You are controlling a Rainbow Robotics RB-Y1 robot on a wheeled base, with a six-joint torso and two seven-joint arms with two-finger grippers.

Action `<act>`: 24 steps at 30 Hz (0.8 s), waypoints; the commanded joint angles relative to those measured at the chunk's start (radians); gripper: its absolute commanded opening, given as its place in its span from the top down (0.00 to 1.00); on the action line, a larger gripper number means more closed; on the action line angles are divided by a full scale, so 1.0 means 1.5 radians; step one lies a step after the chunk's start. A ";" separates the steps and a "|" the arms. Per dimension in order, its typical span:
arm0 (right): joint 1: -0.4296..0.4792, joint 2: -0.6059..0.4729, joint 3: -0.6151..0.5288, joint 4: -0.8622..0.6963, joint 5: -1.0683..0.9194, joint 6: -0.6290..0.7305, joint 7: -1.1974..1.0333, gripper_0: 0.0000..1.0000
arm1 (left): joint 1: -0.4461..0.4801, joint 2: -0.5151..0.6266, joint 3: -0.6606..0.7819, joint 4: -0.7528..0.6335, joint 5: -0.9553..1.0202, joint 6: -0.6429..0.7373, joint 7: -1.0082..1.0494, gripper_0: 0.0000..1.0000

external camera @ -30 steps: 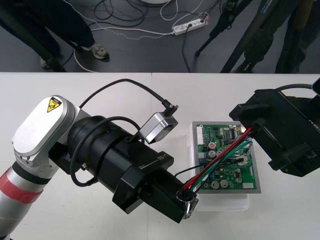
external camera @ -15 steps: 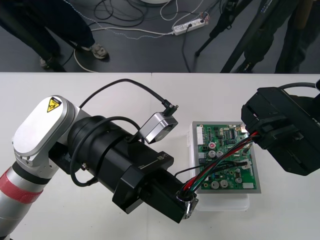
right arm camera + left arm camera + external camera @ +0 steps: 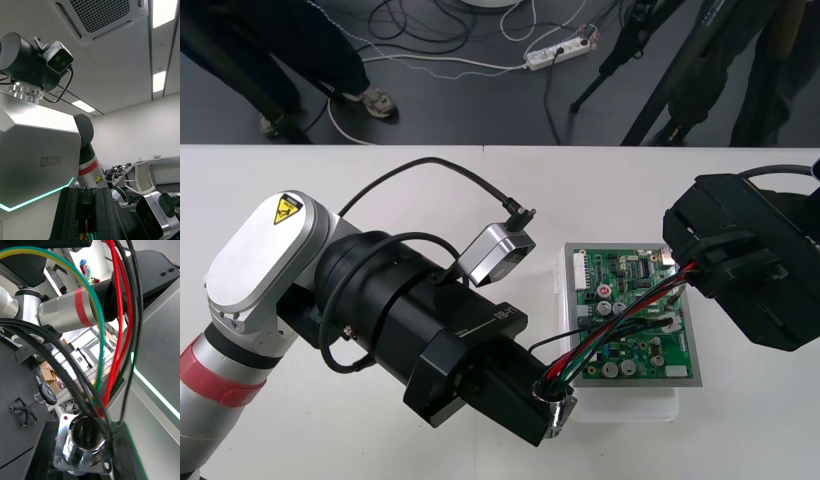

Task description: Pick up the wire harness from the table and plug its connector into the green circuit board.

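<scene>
so: pick-up done, insertion not. the small wire harness (image 3: 620, 322) of thin red, black and green leads was off the plain light table (image 3: 380, 190). it was strung in the air between the two grippers, crossing above the green circuit board (image 3: 635, 345) on its white plastic base (image 3: 620, 408).

left gripper (image 3: 554, 408), at the near left corner of the base, was closed on the round metal socket (image 3: 83, 444) by its square flange. the left wrist view showed the leads rising out of the socket.

right gripper (image 3: 700, 265), over the board's far right corner, was clamped narrow on the small black plug (image 3: 85, 200). the right wrist view showed the plug between its fingers, with the leads running back toward the wrist.

the plug looked to be held above the board, not seated. i could not tell which header it belongs in.

judged: roughly halfway. left to do: lower the plug onto its connector, press it home, release both ends. slack in the leads looked small, so the left gripper may need to follow.
</scene>
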 commanded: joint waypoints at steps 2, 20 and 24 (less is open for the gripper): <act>-0.019 0.002 0.008 -0.009 -0.011 -0.005 -0.025 1.00 | -0.022 -0.012 -0.007 -0.007 0.014 0.056 0.024 0.00; -0.019 0.002 0.008 0.005 -0.018 -0.005 -0.024 1.00 | -0.019 -0.002 -0.006 -0.008 0.046 0.115 -0.021 0.00; -0.019 0.001 0.008 0.011 -0.018 -0.005 -0.024 1.00 | -0.019 0.015 0.000 -0.008 0.048 0.122 -0.030 0.00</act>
